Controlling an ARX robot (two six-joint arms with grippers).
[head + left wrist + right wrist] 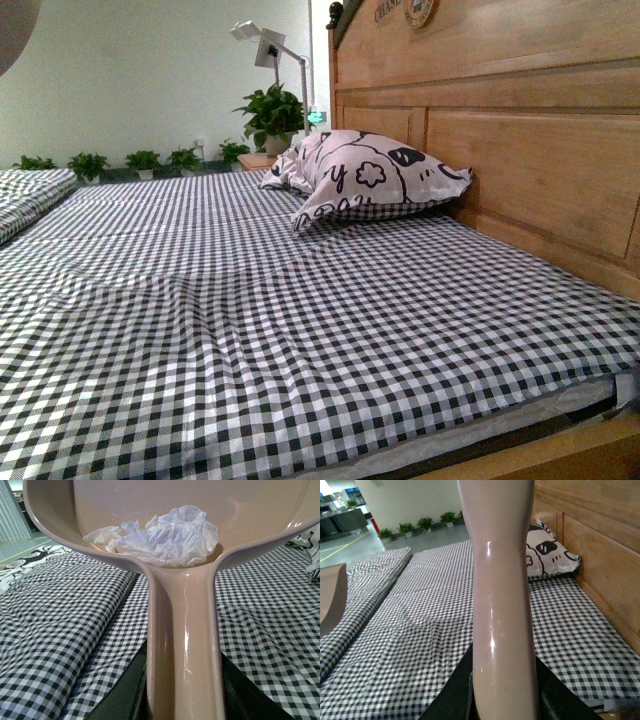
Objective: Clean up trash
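The trash, a crumpled wad of white paper, lies inside the pan of the pink dustpan, held above the checked bed. My left gripper is shut on the dustpan's handle, its dark fingers on either side. In the right wrist view my right gripper is shut on the pink brush handle, which stands upright; the brush head is out of view. An edge of the dustpan shows at that view's side. Neither arm appears in the front view.
The bed wears a black-and-white checked sheet. A patterned pillow leans at the wooden headboard. A folded checked quilt lies along the bed's other side. Potted plants and a lamp stand beyond.
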